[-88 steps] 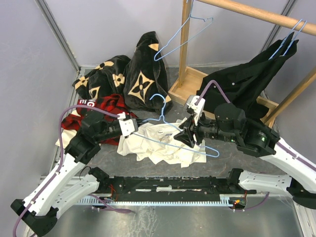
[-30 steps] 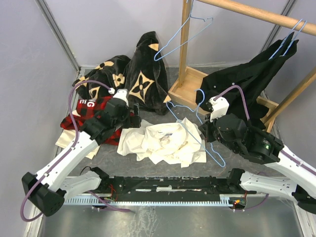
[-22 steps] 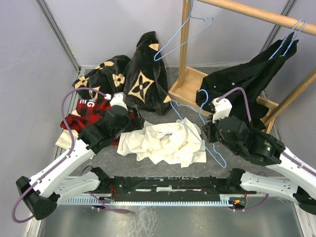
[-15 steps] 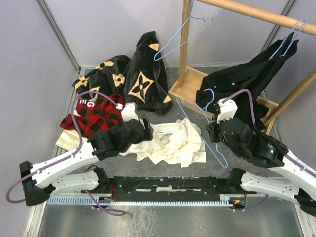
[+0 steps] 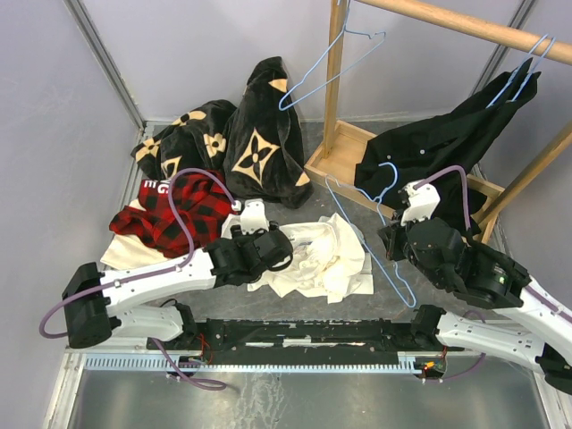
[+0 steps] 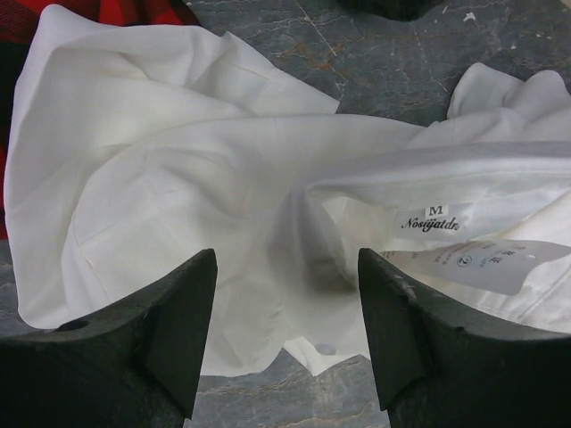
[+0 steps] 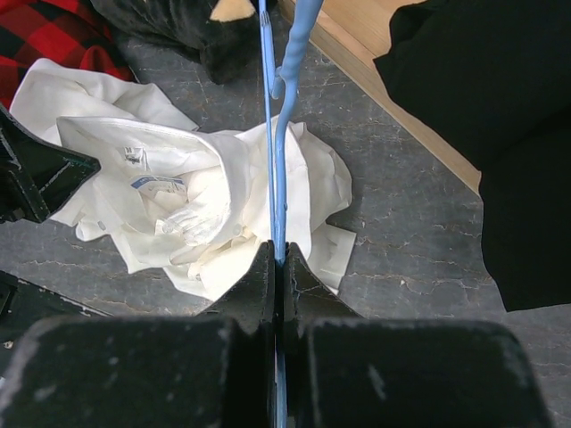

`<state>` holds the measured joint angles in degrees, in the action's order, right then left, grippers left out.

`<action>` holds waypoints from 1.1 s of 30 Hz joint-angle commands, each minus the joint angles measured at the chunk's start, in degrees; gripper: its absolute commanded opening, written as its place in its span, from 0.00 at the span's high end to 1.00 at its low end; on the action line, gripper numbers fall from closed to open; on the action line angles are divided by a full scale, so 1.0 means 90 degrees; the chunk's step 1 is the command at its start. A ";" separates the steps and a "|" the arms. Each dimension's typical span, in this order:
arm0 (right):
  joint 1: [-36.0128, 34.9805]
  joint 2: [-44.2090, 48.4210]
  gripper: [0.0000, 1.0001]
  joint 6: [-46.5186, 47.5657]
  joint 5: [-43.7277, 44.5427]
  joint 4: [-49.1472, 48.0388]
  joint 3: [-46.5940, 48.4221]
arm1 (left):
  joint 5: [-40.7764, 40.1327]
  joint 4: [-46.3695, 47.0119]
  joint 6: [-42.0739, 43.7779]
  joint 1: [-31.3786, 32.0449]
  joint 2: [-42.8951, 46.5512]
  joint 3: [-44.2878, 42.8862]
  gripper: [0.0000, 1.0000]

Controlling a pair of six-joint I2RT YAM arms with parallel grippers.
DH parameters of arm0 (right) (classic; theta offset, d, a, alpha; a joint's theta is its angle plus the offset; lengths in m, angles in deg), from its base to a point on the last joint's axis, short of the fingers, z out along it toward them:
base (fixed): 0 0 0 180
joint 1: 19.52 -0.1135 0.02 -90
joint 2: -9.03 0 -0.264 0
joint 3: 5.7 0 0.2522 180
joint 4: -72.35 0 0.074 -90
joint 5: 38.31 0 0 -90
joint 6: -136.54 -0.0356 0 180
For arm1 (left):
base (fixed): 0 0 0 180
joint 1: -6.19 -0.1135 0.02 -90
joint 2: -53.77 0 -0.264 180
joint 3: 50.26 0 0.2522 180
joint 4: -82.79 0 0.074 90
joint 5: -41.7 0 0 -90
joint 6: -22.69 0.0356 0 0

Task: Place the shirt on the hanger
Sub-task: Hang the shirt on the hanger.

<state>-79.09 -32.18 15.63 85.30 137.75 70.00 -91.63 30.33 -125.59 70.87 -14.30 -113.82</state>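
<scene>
The white shirt (image 5: 322, 261) lies crumpled on the dark floor in the middle, with its collar label facing up (image 6: 430, 220). My left gripper (image 5: 275, 250) is low over the shirt's left part. Its fingers stand open (image 6: 285, 272) astride a fold and the cloth's near edge, and they grip nothing. My right gripper (image 5: 390, 238) is shut (image 7: 279, 254) on the wire of the light-blue hanger (image 7: 278, 183). It holds the hanger (image 5: 404, 279) off the floor to the right of the shirt, with the hook pointing away.
A red-and-black plaid shirt (image 5: 170, 213) lies at the left. Black garments with tan flowers (image 5: 259, 134) are heaped behind it. A wooden rack (image 5: 338, 107) stands at the back right with a spare blue hanger (image 5: 331, 67). A black garment (image 5: 456, 134) hangs from its rail.
My left arm came down over the white shirt, and its jaws narrowed. My right gripper drew the hanger to the right, off the shirt.
</scene>
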 commanded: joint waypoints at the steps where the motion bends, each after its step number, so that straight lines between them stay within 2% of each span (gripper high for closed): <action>1: -0.0002 -0.0018 1.00 -0.0110 0.0049 -0.0087 0.0015 | -0.0536 -0.0074 -0.0690 0.0025 -0.0222 -0.0298 0.31; 7: -0.0011 -0.0035 1.00 -0.0100 -0.0008 -0.0132 -0.0051 | -0.0613 -0.0386 -0.0838 0.0029 -0.0355 -0.0466 0.44; 12: -0.0007 -0.0030 1.00 -0.0064 0.0008 -0.0126 -0.0088 | -0.0554 -0.0592 -0.0882 0.0021 -0.0122 -0.0401 0.62; 15: -0.0011 -0.0033 1.00 -0.0042 0.0012 -0.0139 -0.0085 | -0.0555 -0.0592 -0.0913 0.0034 0.0002 -0.0333 0.62; 19: -0.0011 0.0007 1.00 -0.0047 0.0025 -0.0187 -0.0106 | -0.0557 -0.0505 -0.0918 0.0020 -0.0157 -0.0458 0.52; 22: -0.0008 0.0033 1.00 -0.0043 0.0019 -0.0186 -0.0099 | -0.0612 -0.0485 -0.0949 0.0019 -0.0383 -0.0614 0.27; 24: -0.0006 0.0083 1.00 -0.0046 -0.0005 -0.0191 -0.0085 | -0.0643 -0.0460 -0.0957 0.0020 -0.0527 -0.0679 0.22; 29: -0.0007 0.0169 1.00 -0.0051 -0.0015 -0.0131 -0.0085 | -0.0672 -0.0319 -0.0818 -0.0002 -0.0828 -0.0875 0.18; 33: -0.0011 0.0211 1.00 -0.0061 -0.0013 -0.0074 -0.0085 | -0.0703 -0.0472 -0.0790 -0.0008 -0.0976 -0.0960 0.26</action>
<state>-79.09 -31.00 15.28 84.75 138.08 69.08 -94.51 25.77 -131.34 70.87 -22.37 -119.73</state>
